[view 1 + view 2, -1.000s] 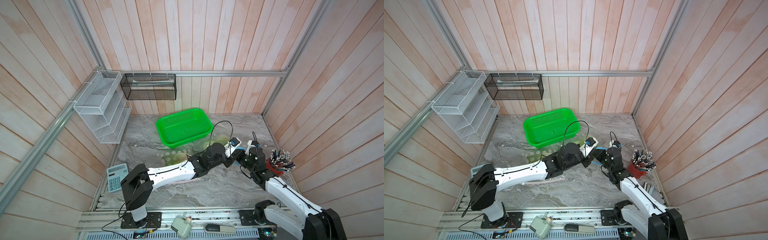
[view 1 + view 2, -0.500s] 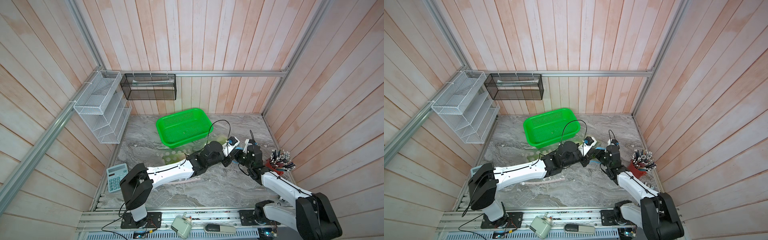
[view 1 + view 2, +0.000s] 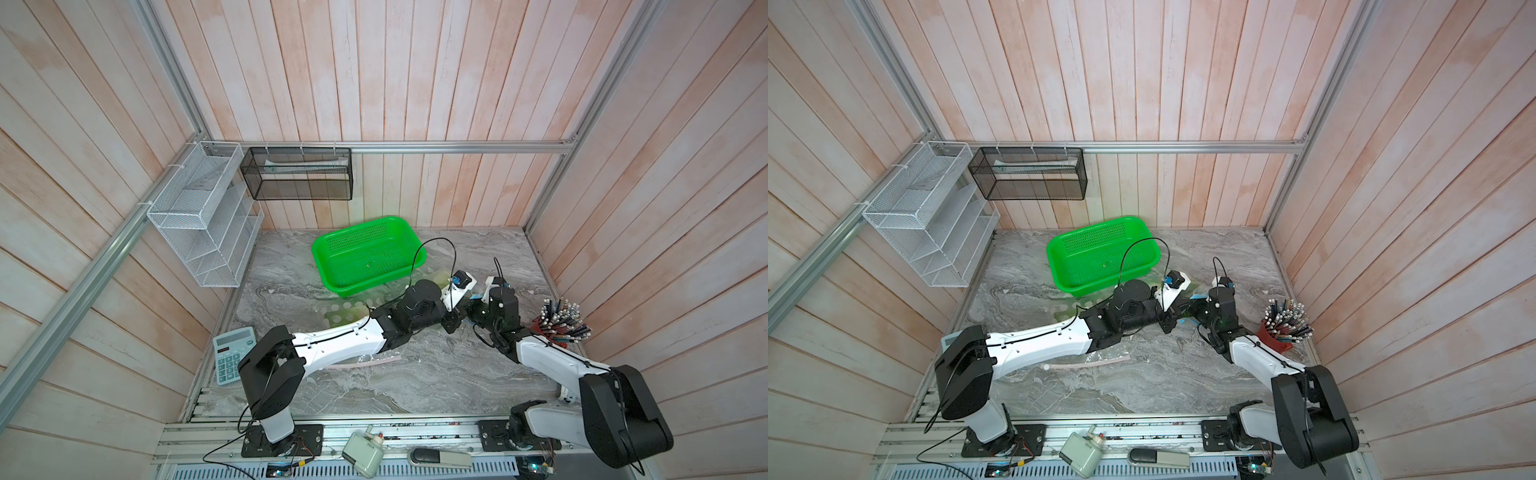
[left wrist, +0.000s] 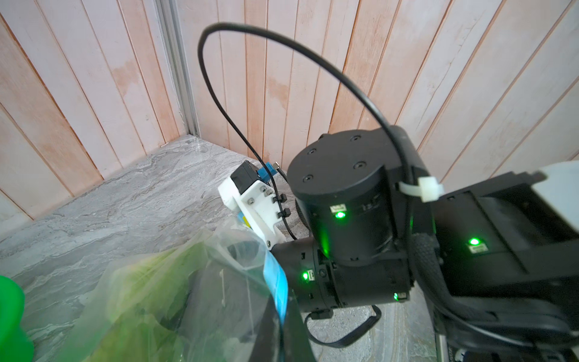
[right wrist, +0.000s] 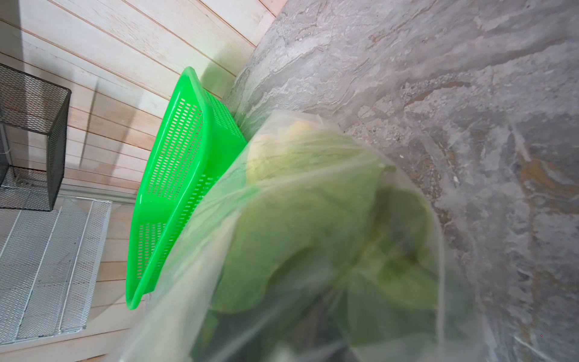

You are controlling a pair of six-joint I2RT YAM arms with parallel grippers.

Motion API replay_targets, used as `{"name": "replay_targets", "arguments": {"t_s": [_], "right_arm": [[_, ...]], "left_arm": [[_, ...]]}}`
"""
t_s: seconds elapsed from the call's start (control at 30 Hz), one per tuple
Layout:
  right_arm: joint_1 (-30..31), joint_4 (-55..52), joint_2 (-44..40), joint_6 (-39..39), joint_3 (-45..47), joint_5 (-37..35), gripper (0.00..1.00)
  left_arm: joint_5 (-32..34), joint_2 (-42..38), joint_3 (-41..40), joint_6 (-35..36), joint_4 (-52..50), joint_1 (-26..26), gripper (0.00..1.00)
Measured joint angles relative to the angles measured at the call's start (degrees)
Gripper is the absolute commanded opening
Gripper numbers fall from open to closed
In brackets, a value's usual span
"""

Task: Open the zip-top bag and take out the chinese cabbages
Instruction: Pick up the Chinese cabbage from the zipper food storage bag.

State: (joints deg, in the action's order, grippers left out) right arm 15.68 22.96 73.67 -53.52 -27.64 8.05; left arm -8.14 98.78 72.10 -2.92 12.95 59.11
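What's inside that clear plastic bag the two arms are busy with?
Through the film of the bag, green leafy chinese cabbages show, with one pale base end. Blur and folds in the plastic hide how many there are and anything beneath them.

Bright, even light; both top views bow at edges; clear plastic zip-top bag (image 5: 313, 250) blurred in right wrist view

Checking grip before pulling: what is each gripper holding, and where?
Left gripper pinches the zip-top bag at its blue mouth strip; right gripper's hold cannot be told.
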Motion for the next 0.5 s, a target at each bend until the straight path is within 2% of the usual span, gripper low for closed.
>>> {"name": "replay_targets", "arguments": {"t_s": [0.23,0.5], "right_arm": [[-0.20,6.03,4.81,1.22,-0.48,1.66,0.33],[-0.83,11.74,9.97,2.40,-1.64,4.76,0.23]], "left_arm": [[-3.54,0.00,-1.16,-3.43,1.27,-1.81,0.00],[-6.21,0.00,-2.16,-5.92,2.10,-3.10,0.00]]}}
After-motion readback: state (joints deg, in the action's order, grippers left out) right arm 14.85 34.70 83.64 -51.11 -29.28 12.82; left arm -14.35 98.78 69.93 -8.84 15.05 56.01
